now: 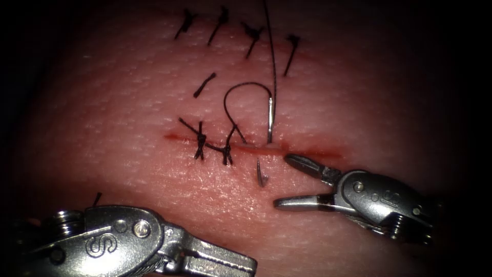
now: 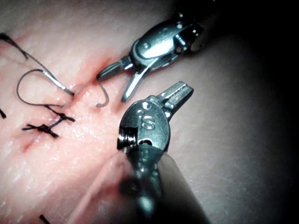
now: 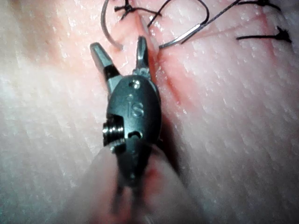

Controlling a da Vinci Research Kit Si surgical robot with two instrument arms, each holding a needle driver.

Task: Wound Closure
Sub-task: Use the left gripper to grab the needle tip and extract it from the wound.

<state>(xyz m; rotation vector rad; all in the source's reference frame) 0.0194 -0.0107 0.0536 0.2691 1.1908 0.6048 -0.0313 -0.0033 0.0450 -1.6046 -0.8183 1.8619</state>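
Observation:
The curved needle [image 1: 269, 123] sits in the tissue [image 1: 128, 92] across the cut [image 1: 318, 152], with neither tool holding it. Its tail rises above the cut and its tip [image 1: 262, 176] pokes out below. Thread [image 1: 241, 87] loops from the tail to the tied stitches [image 1: 227, 150]. My right gripper [image 1: 282, 180] is open just right of the tip, one jaw on the cut line, holding nothing. My left gripper [image 1: 248, 266] lies low in front, shut and empty. The left wrist view has the needle tip [image 2: 103, 95] beside the right gripper [image 2: 112, 87]. In the right wrist view, the right gripper [image 3: 118, 44] gapes near the needle tip [image 3: 106, 28].
A row of older stitches with cut ends [image 1: 220, 23] crosses the far tissue. A short loose piece of thread [image 1: 205, 84] lies left of the loop. A long strand [image 1: 273, 51] runs up out of view. Red fluid lines the cut's right end.

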